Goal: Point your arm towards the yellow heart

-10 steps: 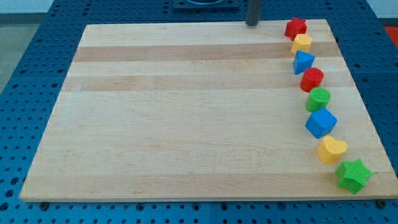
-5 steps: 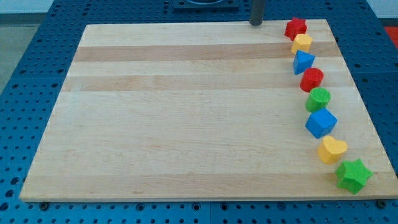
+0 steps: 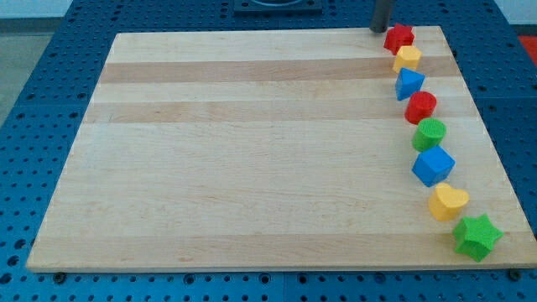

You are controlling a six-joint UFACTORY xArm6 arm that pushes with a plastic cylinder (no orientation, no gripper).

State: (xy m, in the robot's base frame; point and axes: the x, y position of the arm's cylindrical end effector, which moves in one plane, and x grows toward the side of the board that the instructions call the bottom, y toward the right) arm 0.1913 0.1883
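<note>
The yellow heart (image 3: 448, 202) lies near the board's right edge, low in the view, between the blue cube (image 3: 433, 165) above it and the green star (image 3: 477, 236) below it. My tip (image 3: 381, 30) is at the board's top edge, just left of the red star (image 3: 399, 37), far above the yellow heart.
Blocks form a curved line down the right side: red star, yellow block (image 3: 408, 58), blue triangle (image 3: 409, 84), red cylinder (image 3: 421, 106), green cylinder (image 3: 430, 133), blue cube, yellow heart, green star. The wooden board (image 3: 252, 151) lies on a blue perforated table (image 3: 33, 101).
My tip has moved right along the board's top edge, from the top centre to just beside the red star. No block has moved.
</note>
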